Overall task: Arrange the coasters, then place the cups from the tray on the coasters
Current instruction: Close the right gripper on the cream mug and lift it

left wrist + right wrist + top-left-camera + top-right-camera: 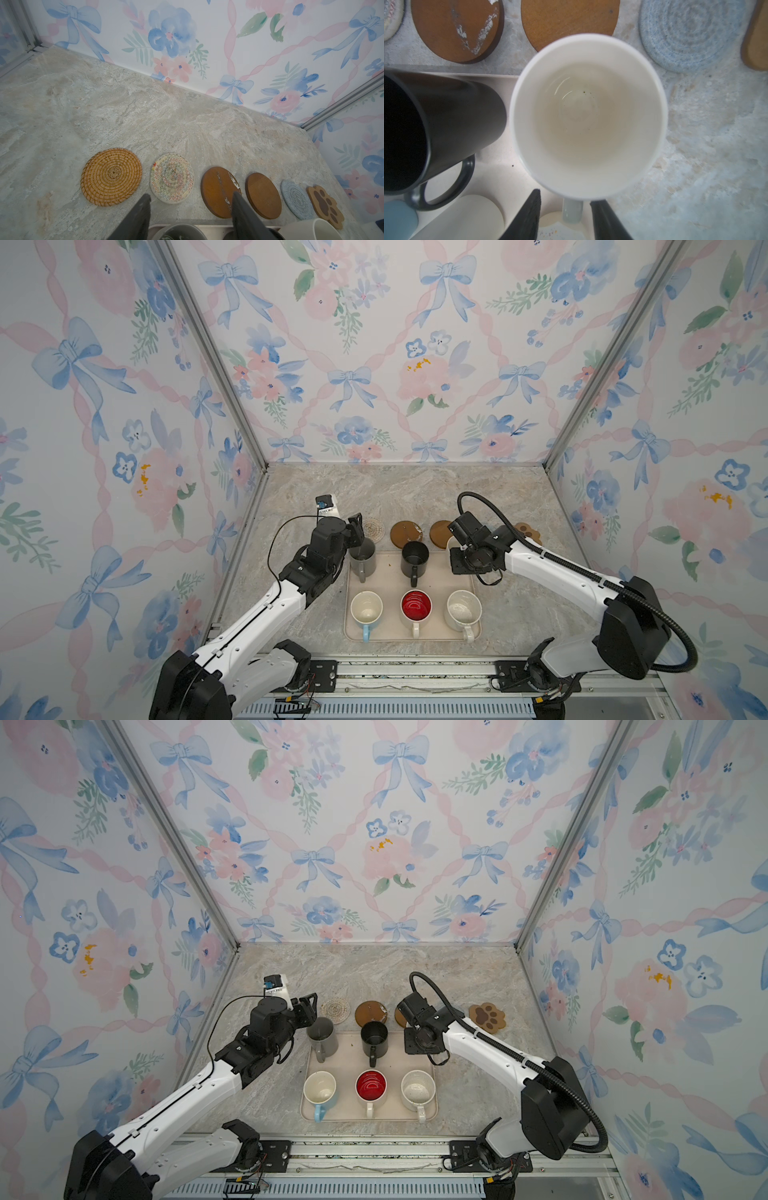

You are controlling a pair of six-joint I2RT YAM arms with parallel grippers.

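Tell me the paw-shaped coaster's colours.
Tan paw-shaped coaster with dark brown paw print; clearest in the left wrist view.

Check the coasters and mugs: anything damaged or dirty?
One dark brown coaster, next to the pale woven coaster, has white scuffed patches. Tiny dark specks lie inside the cream-white mug. Nothing tipped.

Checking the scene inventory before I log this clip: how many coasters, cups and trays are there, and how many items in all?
Coasters: 6 (rattan, pale woven, two dark brown, blue-grey, paw-shaped)
Cups: 6 (grey, black, cream-white, light blue, red-inside, speckled)
Tray: 1
Total: 13
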